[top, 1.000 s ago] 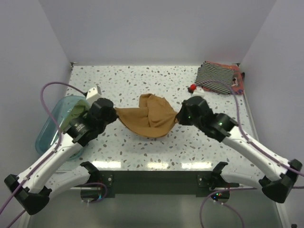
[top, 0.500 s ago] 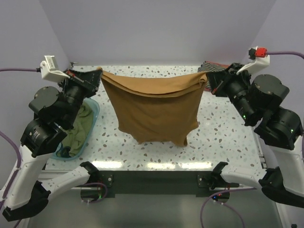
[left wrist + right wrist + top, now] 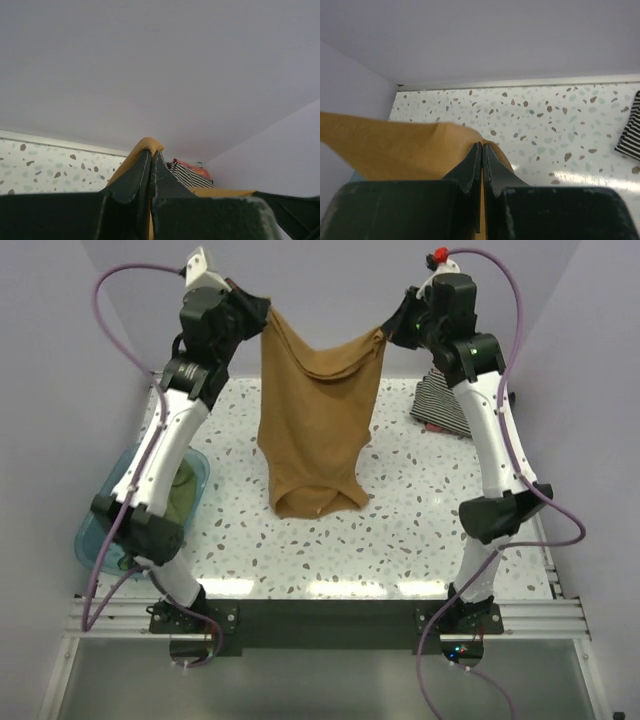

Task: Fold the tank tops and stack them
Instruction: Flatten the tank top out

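The tan-brown tank top (image 3: 315, 410) hangs high over the table, held by its two top corners, its lower end near the tabletop. My left gripper (image 3: 262, 308) is shut on its left corner, where the cloth shows in the left wrist view (image 3: 148, 146). My right gripper (image 3: 388, 332) is shut on its right corner, and the cloth shows in the right wrist view (image 3: 395, 150). The black-and-white striped tank top (image 3: 440, 405) lies at the back right on the reddish one, which shows in the left wrist view (image 3: 192, 169). The olive green tank top (image 3: 178, 488) lies in the tub.
A translucent teal plastic tub (image 3: 95, 540) sits at the table's left edge. The speckled tabletop (image 3: 400, 530) is walled by white panels at the back and sides. Both arms stand tall and reach to the rear.
Both grippers have risen high and moved toward the back wall and closer together, lifting the tan-brown tank top from a crumpled heap to hanging full length.
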You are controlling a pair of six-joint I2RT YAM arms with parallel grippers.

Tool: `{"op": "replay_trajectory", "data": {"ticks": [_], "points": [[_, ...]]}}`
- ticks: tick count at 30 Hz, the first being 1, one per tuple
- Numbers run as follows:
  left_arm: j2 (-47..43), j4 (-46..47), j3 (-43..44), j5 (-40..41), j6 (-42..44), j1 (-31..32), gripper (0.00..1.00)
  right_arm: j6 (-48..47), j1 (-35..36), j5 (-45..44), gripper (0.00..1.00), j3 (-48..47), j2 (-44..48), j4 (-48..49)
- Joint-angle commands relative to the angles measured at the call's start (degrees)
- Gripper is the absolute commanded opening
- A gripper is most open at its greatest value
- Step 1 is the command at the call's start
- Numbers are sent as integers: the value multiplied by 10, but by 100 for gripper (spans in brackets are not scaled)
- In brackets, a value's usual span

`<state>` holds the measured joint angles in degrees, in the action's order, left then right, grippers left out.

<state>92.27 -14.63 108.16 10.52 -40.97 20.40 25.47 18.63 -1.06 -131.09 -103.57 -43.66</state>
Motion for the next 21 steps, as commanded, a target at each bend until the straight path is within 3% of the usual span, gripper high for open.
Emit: {"op": "replay_trajectory", "data": {"ticks": [1, 2, 3, 6, 7, 10, 13, 15, 16, 18, 19, 21], "points": [[96, 38, 202, -147, 9, -39, 0, 3, -24, 85, 0, -186, -50, 38], [116, 30, 287, -155, 19, -47, 0, 6, -35, 100, 0, -237, -62, 41], [129, 29, 312, -163, 21, -52, 0, 16, -41, 105, 0, -239, -62, 52], [83, 53, 261, -182, 20, -81, 0, 20, -52, 110, 0, -123, -3, 114], [59, 84, 172, -182, 20, -86, 0, 19, -51, 108, 0, -57, 28, 126], [-27, 134, 35, -174, 19, -96, 0, 20, -52, 107, 0, 38, 63, 126], [-96, 138, -181, -172, 2, -97, 0, 30, -53, 103, 0, 237, 107, 117], [-157, 165, -294, -171, -47, -97, 0, 47, -52, 97, 0, 344, 159, 121], [-178, 172, -417, -176, -66, -97, 0, 54, -52, 96, 0, 458, 180, 141], [-244, 188, -539, -182, -122, -96, 0, 58, -53, 93, 0, 553, 222, 147], [-267, 198, -658, -196, -137, -95, 0, 57, -52, 86, 0, 631, 232, 147], [-327, 199, -754, -206, -166, -91, 2, 43, -51, 80, 0, 701, 253, 144]]}}
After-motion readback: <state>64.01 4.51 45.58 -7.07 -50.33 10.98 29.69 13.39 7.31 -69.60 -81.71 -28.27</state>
